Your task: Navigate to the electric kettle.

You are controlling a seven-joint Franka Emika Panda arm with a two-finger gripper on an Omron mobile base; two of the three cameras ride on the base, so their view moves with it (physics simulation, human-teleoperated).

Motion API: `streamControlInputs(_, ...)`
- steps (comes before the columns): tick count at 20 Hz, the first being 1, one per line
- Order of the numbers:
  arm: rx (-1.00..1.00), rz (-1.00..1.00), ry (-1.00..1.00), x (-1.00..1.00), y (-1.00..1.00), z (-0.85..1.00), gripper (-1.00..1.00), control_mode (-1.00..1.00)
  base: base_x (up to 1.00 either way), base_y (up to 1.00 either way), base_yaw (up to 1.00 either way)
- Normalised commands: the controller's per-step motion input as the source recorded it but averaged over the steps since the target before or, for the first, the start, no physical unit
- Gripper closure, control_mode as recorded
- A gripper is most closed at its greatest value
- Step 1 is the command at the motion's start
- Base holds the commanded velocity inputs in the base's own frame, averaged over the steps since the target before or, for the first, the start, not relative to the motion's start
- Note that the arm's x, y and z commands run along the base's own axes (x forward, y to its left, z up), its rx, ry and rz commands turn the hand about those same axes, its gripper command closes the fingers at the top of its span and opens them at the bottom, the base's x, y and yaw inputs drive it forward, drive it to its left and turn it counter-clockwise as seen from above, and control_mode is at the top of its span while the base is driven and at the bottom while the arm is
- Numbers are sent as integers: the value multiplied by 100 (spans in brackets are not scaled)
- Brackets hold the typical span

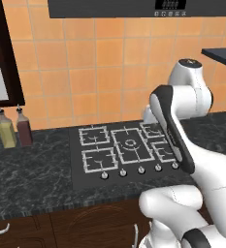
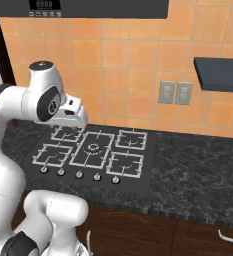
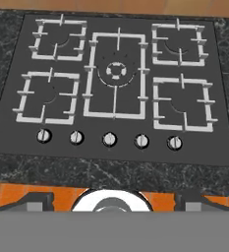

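Facing gas hob (image 3: pixel 114 83) set in dark marble counter (image 1: pixel 32 174); orange tile wall (image 2: pixel 123 60); jaws' state unclear.

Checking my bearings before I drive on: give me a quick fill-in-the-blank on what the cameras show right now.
1. The cooktop has a row of ____ knobs along its front edge.
2. Two bottles stand on the counter to the ____ of the cooktop in the left base view.
3. The wall behind the cooktop is covered in ____ tiles.
4. Two outlets sit on the wall below a dark ____.

Missing words: five; left; orange; shelf
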Motion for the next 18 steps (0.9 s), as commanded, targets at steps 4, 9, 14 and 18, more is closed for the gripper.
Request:
streamControlInputs(4, 0, 0, -16, -81, 0, 0, -100, -100, 0, 0, 0)
streamControlInputs(9, 0, 0, -12, -76, 1, 12, -100, -100, 0, 0, 0)
streamControlInputs(14, 0, 0, -4, -35, 0, 7, -100, 100, -29, -11, -4)
streamControlInputs(18, 0, 0, 0, 0, 0, 0, -100, 100, -63, -72, -35)
